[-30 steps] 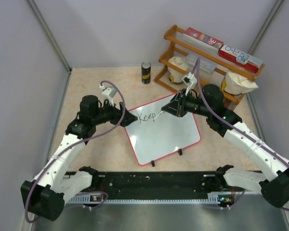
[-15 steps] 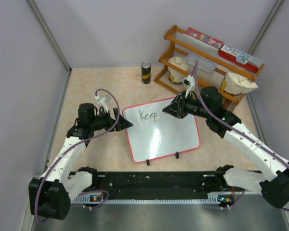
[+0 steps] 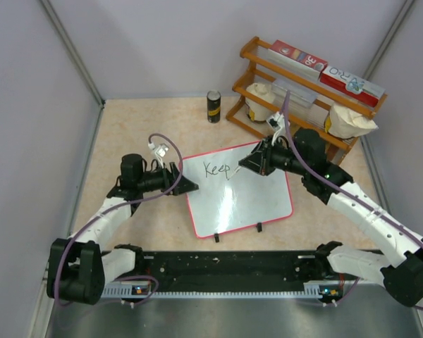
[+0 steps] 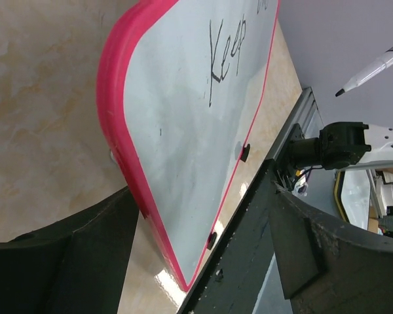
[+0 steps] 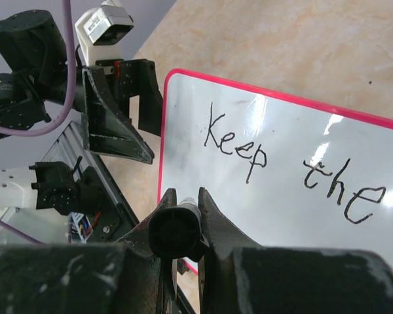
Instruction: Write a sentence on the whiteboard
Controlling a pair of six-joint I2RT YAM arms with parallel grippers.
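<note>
The whiteboard (image 3: 247, 204) stands at a slant in the middle of the table, white with a red-pink rim. The sentence (image 3: 217, 169) reads "Keep" in the top view; the right wrist view (image 5: 236, 144) shows "Keep the" in one line. My right gripper (image 3: 243, 167) hovers over the board's upper middle, shut on a black-capped marker (image 5: 177, 232) between its fingers (image 5: 213, 216). My left gripper (image 3: 189, 185) is open at the board's left edge. In the left wrist view the rim (image 4: 121, 131) runs between the spread jaws, close to the left finger (image 4: 65, 261). The marker's tip (image 4: 373, 67) shows there too.
A wooden rack (image 3: 296, 91) stands at the back right with two red-and-white boxes (image 3: 298, 55) and white bags (image 3: 349, 121). A black can (image 3: 213, 105) stands near the back wall. A black rail (image 3: 225, 267) runs along the near edge. Grey walls close in both sides.
The board has turned and shifted slightly. My left arm has drawn back and lowered, its gripper now at the board's left edge instead of its upper left corner. The right gripper has barely moved.
</note>
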